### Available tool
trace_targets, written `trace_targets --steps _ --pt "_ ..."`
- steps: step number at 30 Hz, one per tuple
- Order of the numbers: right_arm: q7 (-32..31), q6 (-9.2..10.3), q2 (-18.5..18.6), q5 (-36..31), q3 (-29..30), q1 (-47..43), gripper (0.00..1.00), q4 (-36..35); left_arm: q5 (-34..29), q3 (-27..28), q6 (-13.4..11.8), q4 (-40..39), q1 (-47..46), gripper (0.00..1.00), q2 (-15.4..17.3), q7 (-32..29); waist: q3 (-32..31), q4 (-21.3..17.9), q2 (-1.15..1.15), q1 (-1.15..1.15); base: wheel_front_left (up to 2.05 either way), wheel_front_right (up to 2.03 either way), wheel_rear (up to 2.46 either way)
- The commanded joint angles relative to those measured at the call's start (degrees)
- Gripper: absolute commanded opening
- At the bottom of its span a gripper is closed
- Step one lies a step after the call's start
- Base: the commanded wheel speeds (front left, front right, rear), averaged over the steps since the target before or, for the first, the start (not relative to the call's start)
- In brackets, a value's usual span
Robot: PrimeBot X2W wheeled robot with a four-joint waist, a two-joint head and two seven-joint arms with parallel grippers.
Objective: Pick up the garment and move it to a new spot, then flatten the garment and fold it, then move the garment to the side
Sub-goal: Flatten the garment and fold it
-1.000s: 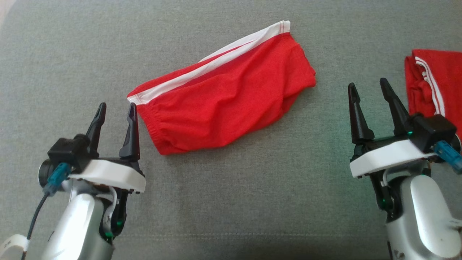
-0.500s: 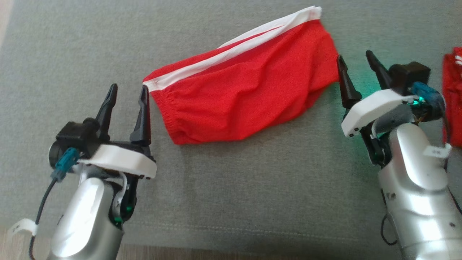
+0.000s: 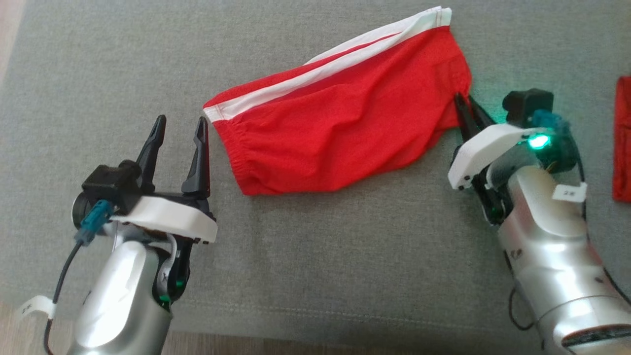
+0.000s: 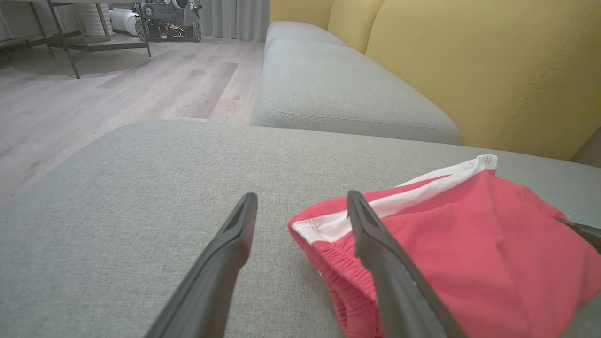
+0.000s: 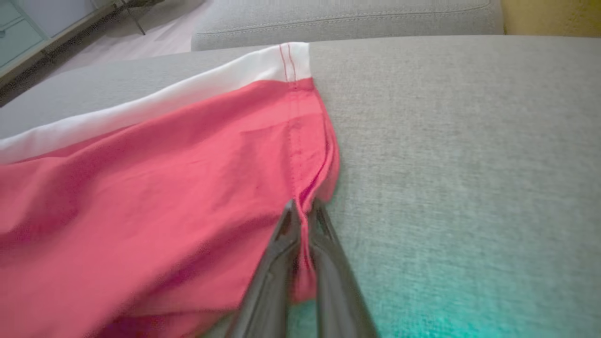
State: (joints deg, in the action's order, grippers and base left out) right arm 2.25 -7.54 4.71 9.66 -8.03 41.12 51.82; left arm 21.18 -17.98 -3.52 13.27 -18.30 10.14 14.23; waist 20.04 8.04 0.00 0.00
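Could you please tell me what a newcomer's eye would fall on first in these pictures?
The red garment with its white band, lying crumpled in the middle of the grey cushion, stands out first. Next, the right gripper is pinched shut on its right edge, while the left gripper stands open beside its waistband end.

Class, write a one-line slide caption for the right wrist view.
The right end effector pinches the side edge of the red shorts lying on a grey cushion.
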Motion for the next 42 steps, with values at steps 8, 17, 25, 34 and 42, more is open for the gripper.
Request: trace_targets --steps 8,17,25,34,42 --pt "6.81 0.05 -1.48 3.7 -1.84 -5.41 0.0 -0.99 -0.62 2.95 -0.12 -2.33 -0.05 1.0 1.87 0.71 -1.97 -2.69 0.0 0.0 0.0 0.0 0.0" --pt "9.35 0.05 -1.65 5.42 1.49 -16.73 0.0 -9.03 -0.53 3.48 -1.19 -5.25 3.05 1.0 2.93 0.57 -3.15 -5.99 0.0 0.0 0.0 0.0 0.0" --pt "6.07 0.05 -1.78 5.17 6.98 -25.67 0.0 -20.39 -0.23 3.51 -1.91 -7.42 4.51 1.0 3.63 -0.3 -3.42 -7.29 0.0 0.0 0.0 0.0 0.0" --pt "-0.39 0.05 -1.82 4.32 7.08 -27.52 0.0 -33.03 0.1 2.86 -1.9 -7.67 4.54 1.0 3.91 -0.88 -4.58 -7.06 0.0 0.0 0.0 0.0 0.0" --pt "-8.2 0.05 -1.82 3.8 -4.3 -21.52 0.0 -43.71 0.43 1.95 -1.84 -7.35 4.61 1.0 3.35 -0.84 -6.69 -4.92 0.0 0.0 0.0 0.0 0.0"
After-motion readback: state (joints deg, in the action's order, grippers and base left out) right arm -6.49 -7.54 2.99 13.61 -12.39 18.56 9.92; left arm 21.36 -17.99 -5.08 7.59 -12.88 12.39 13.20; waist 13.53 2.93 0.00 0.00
